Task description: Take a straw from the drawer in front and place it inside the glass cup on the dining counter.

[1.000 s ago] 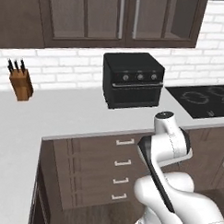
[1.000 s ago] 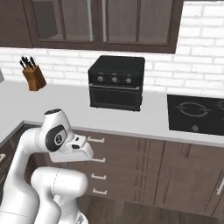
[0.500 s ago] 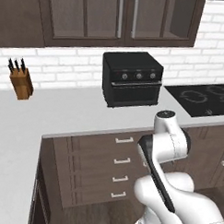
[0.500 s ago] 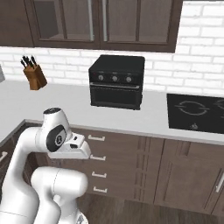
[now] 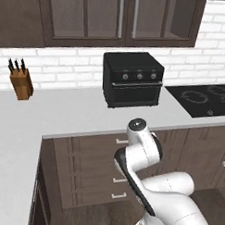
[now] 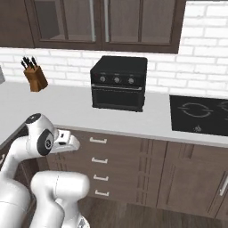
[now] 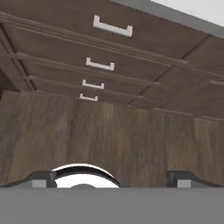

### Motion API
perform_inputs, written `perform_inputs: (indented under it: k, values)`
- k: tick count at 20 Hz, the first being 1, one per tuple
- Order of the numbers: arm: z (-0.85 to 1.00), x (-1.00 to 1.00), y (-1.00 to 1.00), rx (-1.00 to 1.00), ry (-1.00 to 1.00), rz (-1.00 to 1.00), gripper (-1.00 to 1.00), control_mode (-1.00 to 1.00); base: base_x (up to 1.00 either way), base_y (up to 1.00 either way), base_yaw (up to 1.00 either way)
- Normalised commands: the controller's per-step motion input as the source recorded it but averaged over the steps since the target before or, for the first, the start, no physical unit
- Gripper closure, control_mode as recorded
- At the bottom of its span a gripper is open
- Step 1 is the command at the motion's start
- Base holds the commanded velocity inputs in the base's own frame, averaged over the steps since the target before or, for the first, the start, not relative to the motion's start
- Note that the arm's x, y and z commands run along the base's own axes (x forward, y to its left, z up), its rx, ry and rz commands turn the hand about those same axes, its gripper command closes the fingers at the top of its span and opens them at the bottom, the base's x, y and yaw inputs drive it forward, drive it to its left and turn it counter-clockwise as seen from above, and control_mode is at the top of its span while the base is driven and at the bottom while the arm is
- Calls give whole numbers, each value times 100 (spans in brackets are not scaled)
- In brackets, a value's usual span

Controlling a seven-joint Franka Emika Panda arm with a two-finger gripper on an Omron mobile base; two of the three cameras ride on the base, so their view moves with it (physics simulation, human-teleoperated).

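Note:
A stack of several dark-brown drawers with small silver bar handles stands shut under the white worktop. The top drawer (image 7: 112,27) (image 6: 98,140) is the nearest one to the counter edge. In the left base view, my arm partly covers the drawer fronts (image 5: 91,153). My gripper (image 7: 112,178) is open, its two dark fingertips (image 7: 41,179) set wide apart with nothing between them. It hangs in front of the drawers, apart from them, looking down at the wooden floor. The straw, the glass cup and the dining counter are out of view.
A black toaster oven (image 5: 133,80) and a knife block (image 5: 20,82) stand on the L-shaped white worktop (image 5: 63,114). A black cooktop (image 6: 200,113) lies to the right. Glass-fronted cabinet doors with long handles (image 6: 222,187) hang above the worktop. Bare wooden floor (image 7: 109,131) lies below.
My arm has swung a little to the left in both base views, with the hand carried along. The drawers stay shut and the gripper stays open.

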Motion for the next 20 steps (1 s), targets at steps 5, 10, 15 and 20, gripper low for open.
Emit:
perform_inputs:
  k: [5,10,15,20]
  values:
    - [-67,100,0,-16,-28,26,-100,-100,0,0,0]
    - [-72,100,-11,-20,-4,37,-100,-100,0,0,0]
    - [-78,89,-64,0,0,27,-100,-100,0,0,0]
    - [-70,31,-25,-9,0,12,-100,-100,0,0,0]
